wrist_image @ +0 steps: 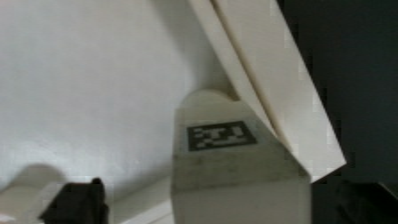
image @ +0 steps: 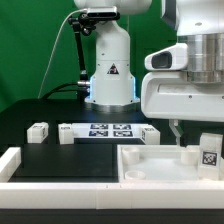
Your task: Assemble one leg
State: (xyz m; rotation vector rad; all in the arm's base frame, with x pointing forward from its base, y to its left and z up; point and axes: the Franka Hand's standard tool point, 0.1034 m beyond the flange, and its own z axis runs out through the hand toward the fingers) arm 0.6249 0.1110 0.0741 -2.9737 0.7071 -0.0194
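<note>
A leg [wrist_image: 228,150], a small white block with a black-and-white tag, lies between my fingers in the wrist view, next to the raised rim of the large white square panel [wrist_image: 89,80]. My gripper [wrist_image: 214,205] is open. One dark fingertip [wrist_image: 75,200] stands well apart from the leg, and the other is at the leg's far side. In the exterior view my gripper [image: 180,130] hangs low over the panel [image: 150,165] at the right, and a tagged leg [image: 208,152] stands close beside it.
The marker board [image: 105,131] lies mid-table. Two more legs stand at the exterior view's left and another [image: 150,133] at the board's right end. A white rail [image: 10,160] borders the front left. The robot base [image: 110,75] stands behind.
</note>
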